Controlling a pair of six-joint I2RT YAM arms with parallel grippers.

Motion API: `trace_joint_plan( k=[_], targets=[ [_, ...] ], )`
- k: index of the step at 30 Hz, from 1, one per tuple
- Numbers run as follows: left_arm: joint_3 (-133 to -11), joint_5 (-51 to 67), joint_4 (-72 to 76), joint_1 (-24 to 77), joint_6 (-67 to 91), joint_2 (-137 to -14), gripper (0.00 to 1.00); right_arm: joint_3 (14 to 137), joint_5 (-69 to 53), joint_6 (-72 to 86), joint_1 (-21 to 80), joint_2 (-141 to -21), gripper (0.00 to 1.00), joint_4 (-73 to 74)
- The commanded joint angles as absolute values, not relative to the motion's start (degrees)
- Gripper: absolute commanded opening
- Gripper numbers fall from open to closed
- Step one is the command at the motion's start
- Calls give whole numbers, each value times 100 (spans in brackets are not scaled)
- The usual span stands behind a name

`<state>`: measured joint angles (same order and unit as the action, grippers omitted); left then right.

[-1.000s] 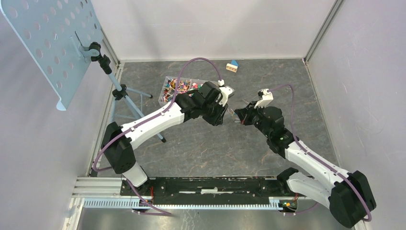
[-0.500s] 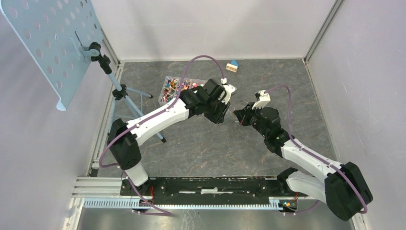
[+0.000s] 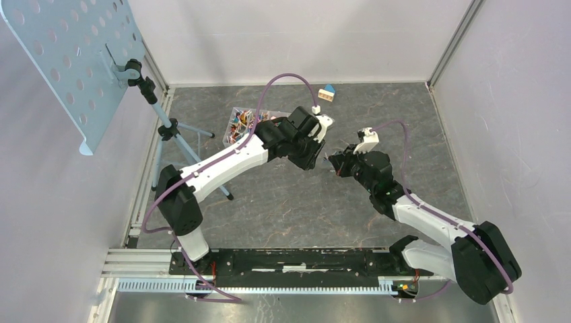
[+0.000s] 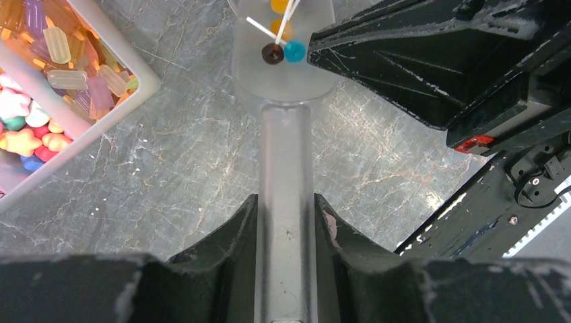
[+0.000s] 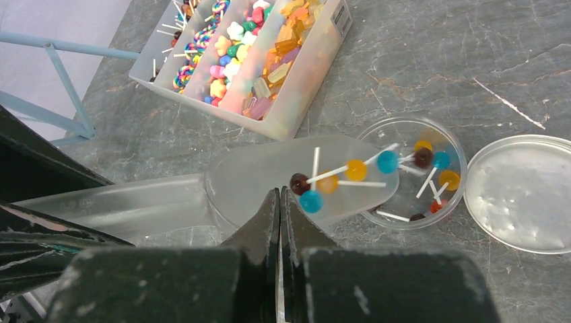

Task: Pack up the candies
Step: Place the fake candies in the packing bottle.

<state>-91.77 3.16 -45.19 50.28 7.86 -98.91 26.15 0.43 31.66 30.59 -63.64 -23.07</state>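
Right wrist: scoop (image 5: 249, 176) bears five candies (image 5: 310, 200)

The counter (image 4: 168, 175) looks like grey veined stone, matt and smooth. The scoop (image 5: 249, 178) is frosted translucent plastic, and the compartment box (image 5: 306, 91) is the same but milkier. The round dish (image 5: 460, 161) and its lid (image 5: 518, 195) are clear glossy plastic. The candies (image 5: 355, 169) shine like glass on matt white sticks. The left fingers (image 4: 222, 249) are matt black plastic, scuffed pale at the edges

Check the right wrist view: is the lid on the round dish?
No, the lid lies beside the open dish.
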Motion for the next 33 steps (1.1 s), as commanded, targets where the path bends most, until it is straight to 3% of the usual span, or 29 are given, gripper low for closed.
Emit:
trace_joint_plan(
  k=[1, 23, 26, 33],
  targets=[
    [-9630, 260, -4351, 5044, 791, -9937, 2, 2481, 45, 3079, 3056, -6445, 0, -2393],
    [-10078, 38, -4785, 5013, 535, -9984, 2, 2714, 13, 2939, 3054, -6322, 1, -2189],
    [-9974, 41, -4807, 5019, 527, -9796, 2, 2874, 64, 2847, 3050, -6045, 5, -1919],
    [-9610, -158, -4934, 5009, 544, -9273, 2, 3335, 251, 2731, 3050, -5261, 30, -1262]
  ],
)
